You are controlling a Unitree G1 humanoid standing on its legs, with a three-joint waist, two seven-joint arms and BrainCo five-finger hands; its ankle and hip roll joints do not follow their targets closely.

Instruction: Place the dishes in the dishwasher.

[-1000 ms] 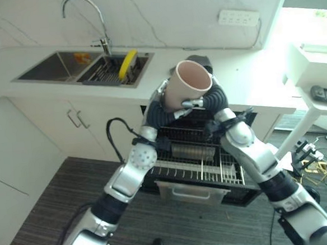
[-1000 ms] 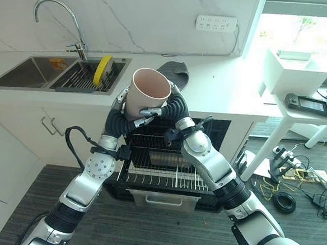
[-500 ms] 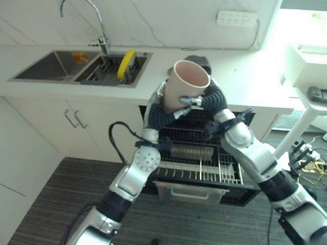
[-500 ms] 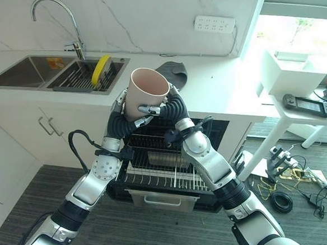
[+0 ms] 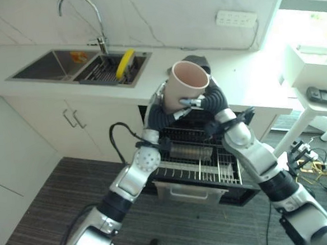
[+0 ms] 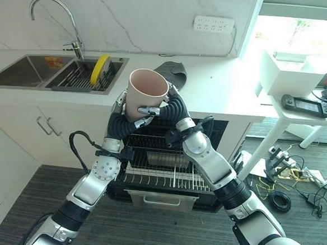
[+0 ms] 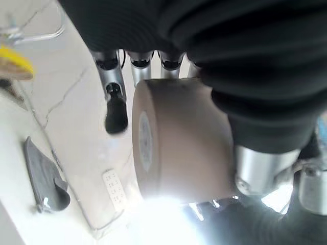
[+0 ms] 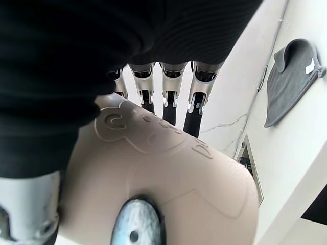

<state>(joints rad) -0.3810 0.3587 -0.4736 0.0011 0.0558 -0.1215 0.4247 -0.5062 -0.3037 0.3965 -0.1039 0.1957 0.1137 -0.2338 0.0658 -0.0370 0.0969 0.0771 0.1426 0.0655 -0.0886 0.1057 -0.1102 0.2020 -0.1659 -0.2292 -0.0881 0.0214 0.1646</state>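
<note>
No words or numbers can be read here; the raised marks on the cup (image 8: 163,168), centre of the right wrist view, stay illegible.

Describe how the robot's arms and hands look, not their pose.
Both arms are silver-grey with rounded joint housings and black sections. Left hand and right hand have silver fingers with dark tips, their backs and wrists under dark ribbed covers.
</note>
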